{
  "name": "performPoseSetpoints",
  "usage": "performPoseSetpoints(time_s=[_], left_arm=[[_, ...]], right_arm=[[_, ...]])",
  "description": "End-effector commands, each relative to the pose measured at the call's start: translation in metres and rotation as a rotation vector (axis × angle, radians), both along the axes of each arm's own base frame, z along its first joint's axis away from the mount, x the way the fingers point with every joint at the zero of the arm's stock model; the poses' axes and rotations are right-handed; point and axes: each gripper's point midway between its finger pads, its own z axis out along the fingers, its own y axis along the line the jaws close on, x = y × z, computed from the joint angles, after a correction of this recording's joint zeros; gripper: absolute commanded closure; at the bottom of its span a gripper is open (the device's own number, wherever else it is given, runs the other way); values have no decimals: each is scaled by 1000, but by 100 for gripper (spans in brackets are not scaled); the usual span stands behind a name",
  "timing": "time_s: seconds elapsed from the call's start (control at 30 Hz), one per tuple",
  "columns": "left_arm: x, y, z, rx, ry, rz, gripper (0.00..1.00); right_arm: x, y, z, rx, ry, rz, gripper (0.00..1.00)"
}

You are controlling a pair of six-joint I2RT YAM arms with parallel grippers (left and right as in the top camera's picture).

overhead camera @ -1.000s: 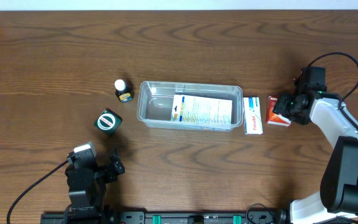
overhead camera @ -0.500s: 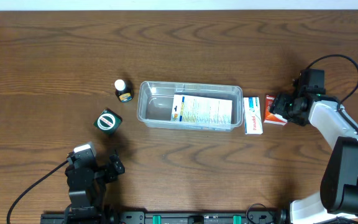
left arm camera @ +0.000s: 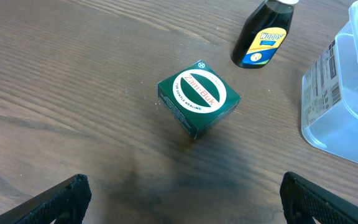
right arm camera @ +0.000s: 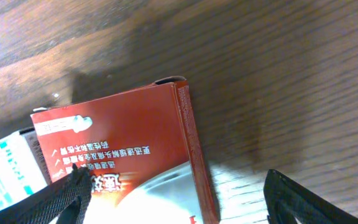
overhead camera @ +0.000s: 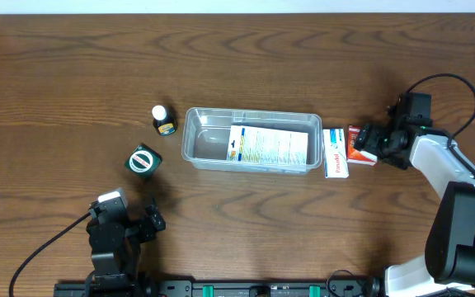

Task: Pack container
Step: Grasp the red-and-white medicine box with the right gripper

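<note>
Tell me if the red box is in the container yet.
Out. The red box lies beside a white box, beyond the container rim.

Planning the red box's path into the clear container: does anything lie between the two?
Yes. The white box lies flat between the red box, at the right pincer, and the container, close beside the container's right end. The red box would likely have to go over it.

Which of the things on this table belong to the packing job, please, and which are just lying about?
Job: container, printed box inside, white box, red box, green box, bottle.
Lying about: likely none; only arm cables.
</note>
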Motion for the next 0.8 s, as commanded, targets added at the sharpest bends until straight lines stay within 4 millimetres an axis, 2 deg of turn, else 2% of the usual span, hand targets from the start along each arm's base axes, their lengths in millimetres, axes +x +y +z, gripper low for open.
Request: performPoseSetpoints(time_s=[0.0, 0.17, 0.3, 0.37, 0.43, 0.53, 0.63, 0.77], left_arm=[[-1, 1, -6, 5, 14, 2, 2], [-1, 1, -6, 5, 14, 2, 2], [-1, 1, -6, 5, 14, 2, 2], [-1, 1, -6, 5, 14, 1, 2], [-1, 1, -6, 5, 14, 2, 2], [-1, 1, -6, 5, 14, 1, 2], [-1, 1, -6, 5, 14, 1, 2], [-1, 1, -6, 5, 14, 2, 2]], right_arm=[[-14, 5, -13, 5, 48, 52, 13], [-13, 19, -11, 46, 24, 192, 14], [-11, 27, -8, 85, 4, 217, 18], [-7, 27, -4, 80, -17, 218, 14], [-5, 26, -3, 77, -26, 217, 5], [-8, 17, -4, 63, -10, 192, 15], [-11, 4, -5, 84, -1, 115, 18], [-4, 14, 8, 212, -79, 198, 21]])
